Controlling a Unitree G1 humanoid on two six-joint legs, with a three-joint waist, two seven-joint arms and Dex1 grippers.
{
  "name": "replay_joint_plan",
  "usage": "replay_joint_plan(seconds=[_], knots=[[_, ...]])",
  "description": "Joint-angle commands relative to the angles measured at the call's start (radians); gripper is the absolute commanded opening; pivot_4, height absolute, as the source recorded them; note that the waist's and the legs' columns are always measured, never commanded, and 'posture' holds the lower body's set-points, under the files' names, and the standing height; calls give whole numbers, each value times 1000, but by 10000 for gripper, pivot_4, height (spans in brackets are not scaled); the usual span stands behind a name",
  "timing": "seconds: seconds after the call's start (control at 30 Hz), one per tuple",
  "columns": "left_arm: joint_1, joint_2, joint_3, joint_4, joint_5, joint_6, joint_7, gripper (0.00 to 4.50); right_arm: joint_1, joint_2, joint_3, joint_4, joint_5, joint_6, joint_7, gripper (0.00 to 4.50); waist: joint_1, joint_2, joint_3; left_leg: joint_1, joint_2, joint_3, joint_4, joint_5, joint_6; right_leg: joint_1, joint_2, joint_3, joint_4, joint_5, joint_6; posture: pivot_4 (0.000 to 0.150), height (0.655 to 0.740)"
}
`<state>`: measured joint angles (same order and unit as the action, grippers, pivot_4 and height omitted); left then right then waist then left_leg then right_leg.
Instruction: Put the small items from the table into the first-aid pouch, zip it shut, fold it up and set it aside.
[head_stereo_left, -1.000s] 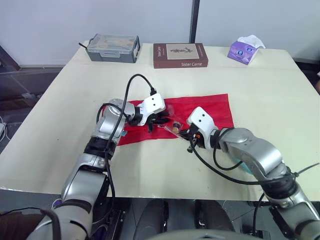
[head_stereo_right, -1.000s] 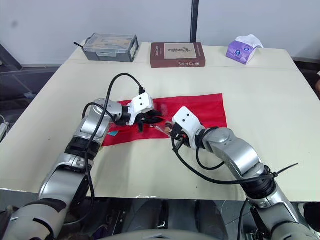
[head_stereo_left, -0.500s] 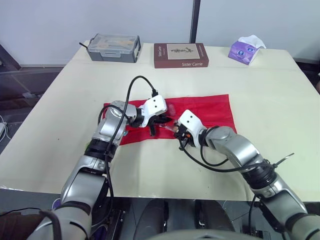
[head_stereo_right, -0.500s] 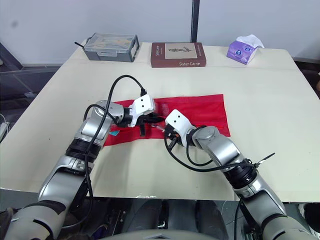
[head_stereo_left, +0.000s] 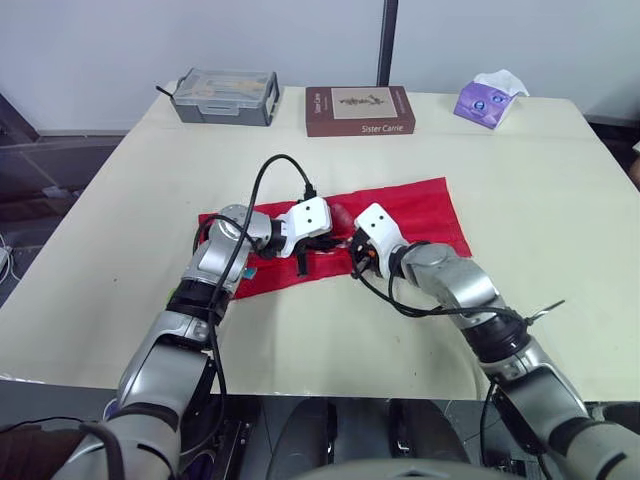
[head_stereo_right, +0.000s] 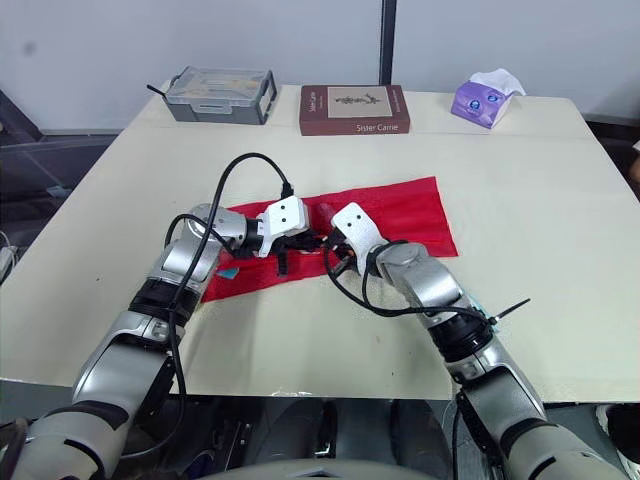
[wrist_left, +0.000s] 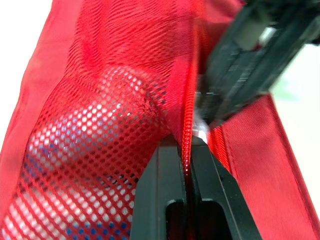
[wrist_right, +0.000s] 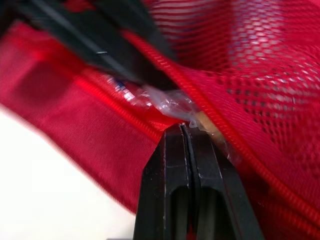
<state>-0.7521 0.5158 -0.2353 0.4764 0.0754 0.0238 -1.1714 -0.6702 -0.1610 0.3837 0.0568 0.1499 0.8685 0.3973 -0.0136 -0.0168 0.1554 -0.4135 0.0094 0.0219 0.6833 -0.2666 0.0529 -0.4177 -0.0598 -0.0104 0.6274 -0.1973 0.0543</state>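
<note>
Cream table (head_stereo_left: 120, 200): flat, carrying everything below. Red mesh first-aid pouch (head_stereo_left: 420, 205): lies flat at centre frame. Over the last second its right end has swung up and its lower edge has been drawn left. Right arm: elbow has swung in from lower right toward centre, and the forearm now slants up-left to the pouch's lower edge. Left arm: much as before, bent, with the forearm lying along the pouch's left half. Left gripper (head_stereo_left: 322, 246): fingers pressed together, pinching the pouch's zip edge (wrist_left: 192, 75). Right gripper (head_stereo_left: 356, 262): now just beside the left one, fingers pressed together on a clear-wrapped tan item (wrist_right: 167, 102) at that same zip edge. Judgement: the item is at the mouth but not yet inside, so loading is in hand and zipping and folding remain. Small teal piece (head_stereo_right: 228, 270): on the pouch's lower left part.
</note>
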Motion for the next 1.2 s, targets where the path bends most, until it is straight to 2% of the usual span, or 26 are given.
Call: replay_joint_plan(seconds=[0.03,0.23,0.53,0.6,0.73,0.87,1.03,1.1,1.2], knots=[[-7,12,-25,24,5,-42,-30,1094,-20,-21,-69,-92,-14,29,-26,0,0,0,0,0,0,0,0,0,0,0,0,0,0,0,0,1500,7400],[-13,7,-33,29,2,-50,-33,1094,-2,-18,-65,-168,1,82,-19,0,-1,0,0,0,0,0,0,0,0,0,0,0,0,0,0,1500,7400],[-5,8,-46,20,-1,-70,-67,1094,-37,32,-37,19,-83,-46,-63,0,-1,0,0,0,0,0,0,0,0,0,0,0,0,0,0,1500,7400],[-11,11,-47,33,3,-86,-71,1094,-24,17,-40,-6,-87,-52,-51,0,0,0,0,0,0,0,0,0,0,0,0,0,0,0,0,1500,7400],[-36,23,-43,89,1,-146,-89,1094,71,-80,-35,-239,-6,-44,98,0,2,0,0,-1,0,0,0,0,0,0,0,0,-1,0,0,1500,7400],[-82,37,-41,201,-2,-245,-122,0,188,-176,-131,-486,119,-18,198,11702,0,0,0,0,0,0,0,0,0,0,0,0,-1,0,0,1500,7400],[-194,65,-44,441,25,-425,-166,0,344,-346,-347,-757,291,4,315,33075,2,0,0,0,0,0,0,0,0,0,0,0,-1,0,0,1500,7400],[-244,81,-43,542,32,-510,-202,0,414,-424,-451,-821,328,-18,354,43419,3,-1,0,0,0,0,0,0,0,0,0,-1,-1,0,0,1500,7400],[-303,105,-48,657,60,-608,-225,0,523,-514,-592,-882,362,-53,392,44322,1,-1,0,0,0,1,0,0,0,0,0,0,-1,0,0,1500,7400]])
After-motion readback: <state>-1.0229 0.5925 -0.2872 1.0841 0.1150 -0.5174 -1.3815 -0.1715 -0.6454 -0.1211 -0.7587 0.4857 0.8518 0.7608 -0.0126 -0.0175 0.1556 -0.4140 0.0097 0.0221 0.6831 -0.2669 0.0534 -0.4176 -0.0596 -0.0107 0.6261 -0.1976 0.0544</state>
